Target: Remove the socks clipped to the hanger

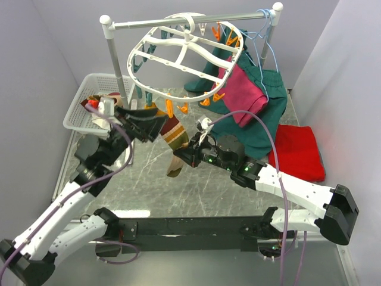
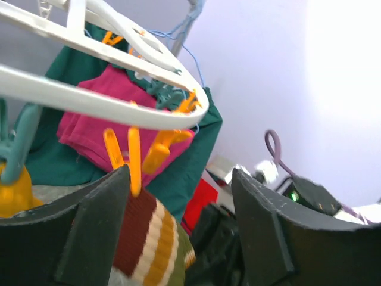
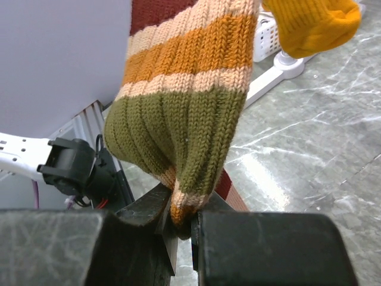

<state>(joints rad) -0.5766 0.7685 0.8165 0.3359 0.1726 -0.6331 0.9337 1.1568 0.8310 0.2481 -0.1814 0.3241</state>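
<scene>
The white oval hanger (image 1: pixel 178 56) hangs from the rack pole, with orange and teal clips on its rim. A striped sock (image 1: pixel 172 132) in maroon, cream, orange and olive hangs from an orange clip (image 2: pixel 134 156). My right gripper (image 1: pixel 187 156) is shut on the middle of that sock (image 3: pixel 184 119). My left gripper (image 1: pixel 153 125) is open with its fingers (image 2: pixel 89 238) still short of the sock's top (image 2: pixel 146 238), just below the clip. A mustard sock (image 3: pixel 315 21) hangs beside it, and it also shows in the left wrist view (image 2: pixel 12 196).
A white basket (image 1: pixel 80 98) at the left holds loose socks. A magenta garment (image 1: pixel 243 89) and dark green clothes (image 1: pixel 268 113) hang at the back right. A red cloth (image 1: pixel 297 152) lies on the table at the right. The rack's white post (image 1: pixel 116 59) stands by the basket.
</scene>
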